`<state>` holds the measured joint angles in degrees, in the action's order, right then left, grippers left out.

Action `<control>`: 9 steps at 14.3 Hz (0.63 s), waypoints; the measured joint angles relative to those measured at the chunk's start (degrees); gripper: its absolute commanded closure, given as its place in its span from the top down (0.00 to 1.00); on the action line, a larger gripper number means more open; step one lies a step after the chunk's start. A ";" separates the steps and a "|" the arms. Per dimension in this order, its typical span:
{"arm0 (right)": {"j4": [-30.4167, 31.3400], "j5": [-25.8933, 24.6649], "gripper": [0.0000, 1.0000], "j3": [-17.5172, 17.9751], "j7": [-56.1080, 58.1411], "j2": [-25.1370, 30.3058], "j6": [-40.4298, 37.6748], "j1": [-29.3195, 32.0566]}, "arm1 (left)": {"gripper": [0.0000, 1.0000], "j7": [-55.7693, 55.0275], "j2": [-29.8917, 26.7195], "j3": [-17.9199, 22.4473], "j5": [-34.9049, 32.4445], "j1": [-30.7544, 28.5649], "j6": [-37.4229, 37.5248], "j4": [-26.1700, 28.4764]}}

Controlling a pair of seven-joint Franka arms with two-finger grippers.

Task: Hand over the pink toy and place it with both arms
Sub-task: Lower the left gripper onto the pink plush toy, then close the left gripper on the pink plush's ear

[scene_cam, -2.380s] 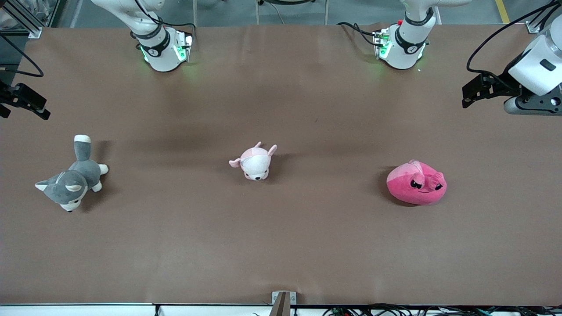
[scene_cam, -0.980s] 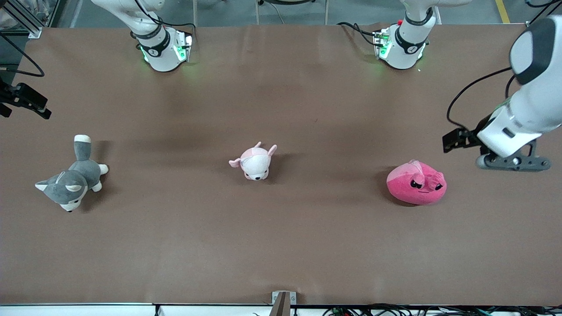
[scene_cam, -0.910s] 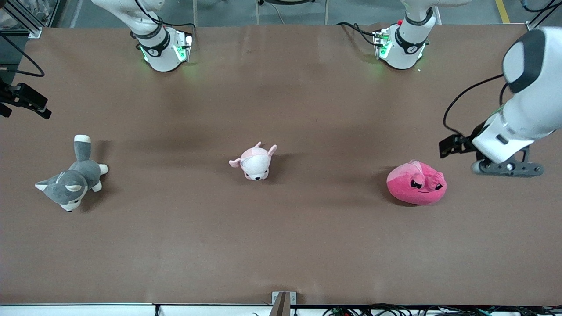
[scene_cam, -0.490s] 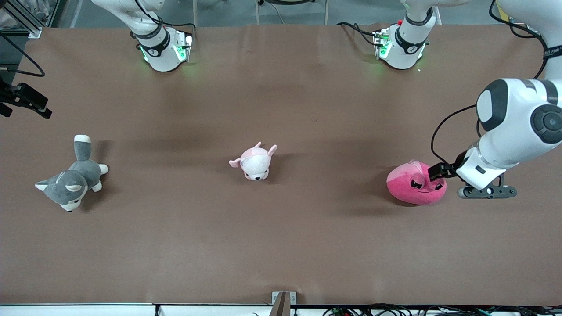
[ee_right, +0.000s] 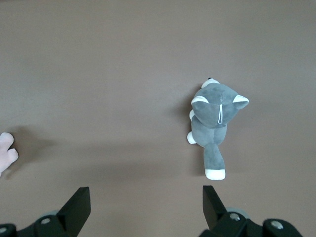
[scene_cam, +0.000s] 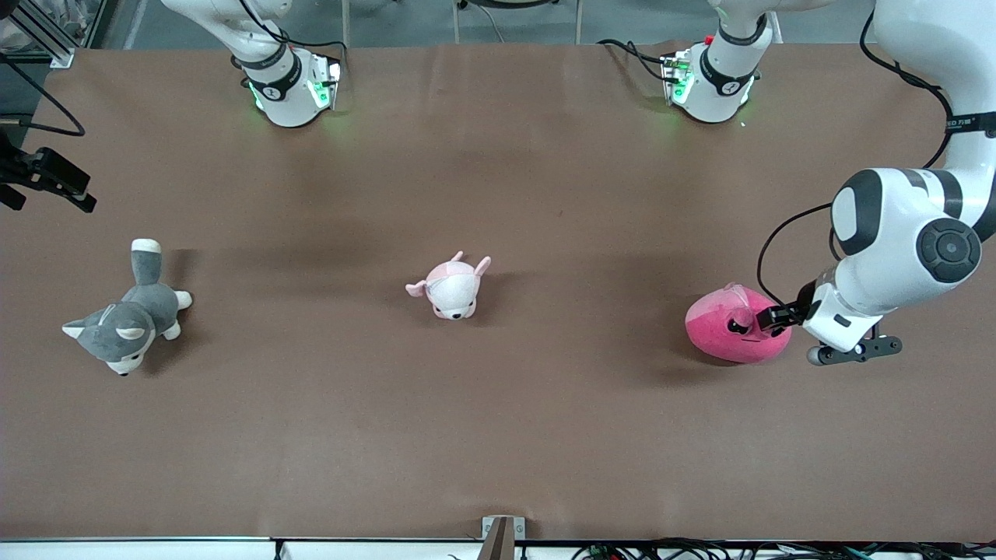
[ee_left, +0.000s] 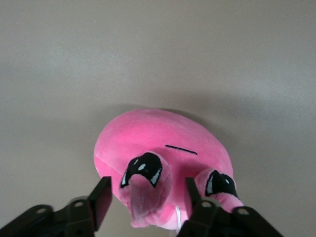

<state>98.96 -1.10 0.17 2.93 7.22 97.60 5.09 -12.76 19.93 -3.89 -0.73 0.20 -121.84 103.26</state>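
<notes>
The hot-pink toy [scene_cam: 731, 330] lies on the brown table toward the left arm's end, its black angry eyes facing up. My left gripper [scene_cam: 772, 317] is down at the toy's edge. In the left wrist view the toy [ee_left: 163, 143] fills the middle, and my left gripper [ee_left: 148, 186] is open astride one of its eye nubs, with a gap showing on one side. My right gripper [ee_right: 145, 205] hangs wide open with nothing in it over the right arm's end of the table; that arm waits.
A small pale pink-and-white plush animal [scene_cam: 451, 288] lies mid-table. A grey-and-white plush [scene_cam: 128, 315] lies toward the right arm's end, also seen as the grey plush [ee_right: 217, 118] in the right wrist view. The bases of two other arms stand along the table's edge farthest from the front camera.
My left arm swung in from the table's end and came down onto the pink toy, and its fingers have narrowed around the nub. The right arm and the toys stayed put.
</notes>
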 measured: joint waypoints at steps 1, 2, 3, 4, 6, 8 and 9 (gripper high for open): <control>0.00 0.00 1.00 -0.01 -0.02 0.00 0.04 -0.13 | 0.53 -0.12 0.13 0.00 0.00 -0.04 0.00 0.07; 0.00 0.00 1.00 -0.05 -0.02 0.00 0.04 -0.14 | 0.46 -0.20 0.24 0.00 0.00 -0.11 0.00 0.19; 0.00 0.00 1.00 -0.13 -0.02 0.00 -0.01 -0.13 | 0.39 -0.20 0.36 0.00 0.00 -0.13 0.00 0.33; 0.00 0.00 1.00 -0.17 -0.02 0.00 -0.12 -0.13 | 0.30 -0.20 0.48 0.00 0.00 -0.13 0.00 0.46; 0.02 0.00 1.00 -0.18 -0.02 0.00 -0.83 -0.13 | 0.09 -0.20 0.61 -0.07 0.00 -0.09 0.00 0.55; 0.02 0.00 1.00 -0.18 -0.02 -0.01 -1.73 -0.14 | 0.00 -0.20 0.56 -0.37 0.00 -0.07 -0.01 0.36; 0.02 0.00 1.00 -0.18 -0.02 -0.01 -1.90 -0.14 | 0.00 -0.20 0.38 -0.72 0.01 -0.13 -0.01 0.21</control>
<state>98.98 -1.09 0.00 2.92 7.21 95.69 4.96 -12.96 20.31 -4.60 -0.73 0.07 -121.85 103.47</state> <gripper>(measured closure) 0.000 0.894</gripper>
